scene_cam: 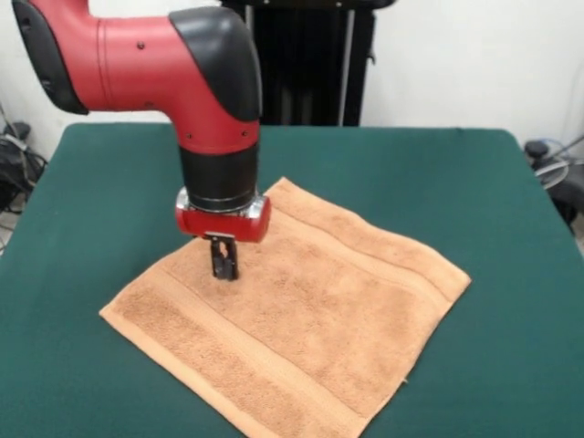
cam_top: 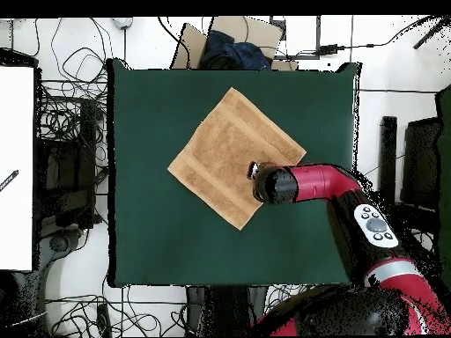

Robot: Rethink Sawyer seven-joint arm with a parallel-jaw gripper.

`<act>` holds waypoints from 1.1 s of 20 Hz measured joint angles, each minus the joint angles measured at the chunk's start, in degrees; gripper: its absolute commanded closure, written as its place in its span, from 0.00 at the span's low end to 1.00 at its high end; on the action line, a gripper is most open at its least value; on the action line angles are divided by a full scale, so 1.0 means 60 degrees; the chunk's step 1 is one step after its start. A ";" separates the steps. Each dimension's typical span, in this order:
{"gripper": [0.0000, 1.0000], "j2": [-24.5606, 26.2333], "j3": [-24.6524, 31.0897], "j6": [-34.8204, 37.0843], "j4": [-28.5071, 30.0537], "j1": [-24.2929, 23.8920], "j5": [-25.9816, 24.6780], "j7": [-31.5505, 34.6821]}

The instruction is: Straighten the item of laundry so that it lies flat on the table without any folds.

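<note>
Orange-tan towel flat on green table, banded edges; fingers clenched, touching towel.

A robotics lab, by the look of it: my pedestal stands at a large dark green felt-covered table, ringed by tangled black cables on the pale floor, with white walls behind and what may be a cardboard box.

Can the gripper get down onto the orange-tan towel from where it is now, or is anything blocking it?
Probably yes. The gripper hangs directly over the flat orange-tan terry towel, near the edge closest to me, and nothing lies between them on the green felt table.
</note>
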 measured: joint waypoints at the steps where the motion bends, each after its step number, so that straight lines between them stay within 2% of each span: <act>1: 1.00 -0.0007 -0.0001 0.0002 0.0003 -0.0016 -0.0004 -0.0125; 5: 1.00 -0.0149 -0.0006 0.0008 0.0122 0.0010 -0.0014 -0.0356; 9: 1.00 -0.0715 -0.0007 0.0008 0.0598 0.0132 0.0173 -0.0358; 14: 1.00 -0.1795 -0.0008 0.0014 0.1202 0.0596 0.0846 -0.0358; 22: 1.00 -0.2851 -0.0007 0.0602 0.1311 0.1341 0.1992 -0.0358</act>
